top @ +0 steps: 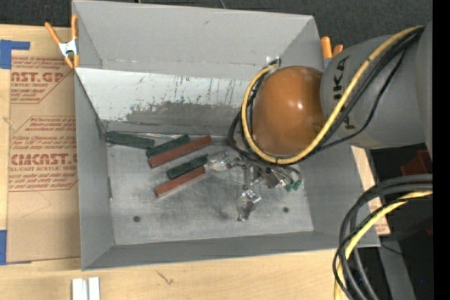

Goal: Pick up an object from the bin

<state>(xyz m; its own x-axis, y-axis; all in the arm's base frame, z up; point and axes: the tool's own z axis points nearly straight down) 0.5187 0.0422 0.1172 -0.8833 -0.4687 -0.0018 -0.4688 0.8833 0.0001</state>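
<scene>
Bin: grey metal, with sloped walls and a scuffed floor; I reach in from the view's right
My wrist: the orange cover hangs over the right half of the bin floor, with a yellow and black cable looped round it
My gripper: low over a bare part of the floor, below the orange cover and toward the bin's near wall
Gripper state: I cannot tell whether it is released, clenched or grasping something
Nearest things: a short dark green bar and a lower red-brown bar lie side by side, both slanted; their right ends are near my gripper, on its view-left side
Further off: an upper red-brown bar with a separate dark green bar along its top edge, slanted the same way, lies above those two
Farthest: a long dark green bar lies against the foot of the far wall at the view's left, well apart from my gripper
Layout: all five bars lie in the left and middle of the floor, none of them heaped
</scene>
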